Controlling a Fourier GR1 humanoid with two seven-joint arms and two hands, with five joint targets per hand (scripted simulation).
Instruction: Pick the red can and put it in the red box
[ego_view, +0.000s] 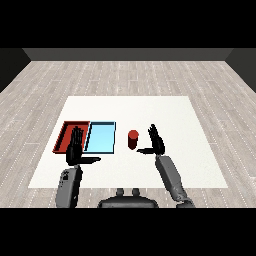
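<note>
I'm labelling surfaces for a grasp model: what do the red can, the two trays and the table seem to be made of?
Red can: plain matte red, no label or shine; metal or plastic, cannot tell.
Red tray and light blue tray: flat uniform colour with thin raised rims, probably plastic.
Table: smooth plain white, no grain; looks painted or laminate.

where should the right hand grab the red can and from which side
Around its round side wall, near mid-height, coming in from the can's right. The red can stands upright on the table, and the right hand is open just beside it, thumb low, fingers up, so they can curl round it.
</note>
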